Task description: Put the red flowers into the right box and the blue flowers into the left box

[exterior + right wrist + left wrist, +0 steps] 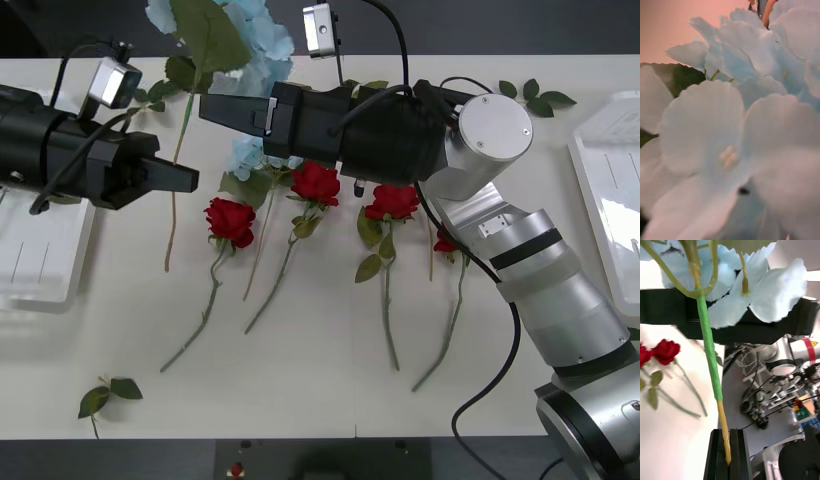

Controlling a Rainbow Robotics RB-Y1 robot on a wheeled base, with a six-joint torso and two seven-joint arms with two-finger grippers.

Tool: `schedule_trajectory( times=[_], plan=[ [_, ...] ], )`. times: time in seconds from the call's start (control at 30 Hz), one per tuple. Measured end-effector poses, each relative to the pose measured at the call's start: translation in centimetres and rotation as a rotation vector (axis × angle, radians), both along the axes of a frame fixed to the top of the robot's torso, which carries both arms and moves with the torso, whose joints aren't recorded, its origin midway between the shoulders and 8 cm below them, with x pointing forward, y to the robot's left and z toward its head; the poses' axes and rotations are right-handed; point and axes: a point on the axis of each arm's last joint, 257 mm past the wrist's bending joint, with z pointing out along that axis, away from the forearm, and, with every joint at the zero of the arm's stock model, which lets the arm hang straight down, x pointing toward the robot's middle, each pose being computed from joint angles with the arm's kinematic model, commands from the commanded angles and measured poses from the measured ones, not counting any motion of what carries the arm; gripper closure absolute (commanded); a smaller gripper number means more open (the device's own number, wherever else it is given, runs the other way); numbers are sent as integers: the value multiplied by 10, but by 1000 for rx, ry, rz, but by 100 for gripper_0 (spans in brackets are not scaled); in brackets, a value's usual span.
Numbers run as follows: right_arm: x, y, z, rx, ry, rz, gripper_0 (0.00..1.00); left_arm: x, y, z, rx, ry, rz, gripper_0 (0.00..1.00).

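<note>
A blue flower (255, 45) is up in the air above the table's far left-centre, its long stem (178, 190) hanging down. My left gripper (190, 178) reaches in from the left and, in the left wrist view, is shut (727, 450) on the stem's (707, 345) tan lower end. My right gripper (215, 108) stretches across from the right to just beside the stem under the bloom; its wrist view looks straight into blue petals (715, 131). More pale blue bloom (245, 155) lies behind the right arm. Several red flowers (231, 220) (316, 183) (392, 202) lie in a row mid-table. The left box (40, 265) and the right box (610, 190) sit at the table's side edges.
My right arm's silver forearm (370, 130) hangs over the right end of the row of roses and hides part of the rightmost one (445, 243). Bare leaf sprigs lie at the front left (105, 392) and the far right (535, 97). The left arm covers part of the left box.
</note>
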Motion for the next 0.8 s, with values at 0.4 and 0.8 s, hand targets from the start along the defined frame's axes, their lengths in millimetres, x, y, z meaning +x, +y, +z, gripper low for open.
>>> schedule_trajectory(
  times=[0.4, 0.8],
  plan=[
    [-4, -23, -37, -159, -29, 34, 0, 40, 126, 14, 206, -33, 292, 100],
    [11, -146, -172, -772, 236, -53, 0, 80, 238, -17, 514, -71, 583, 100]
  ],
)
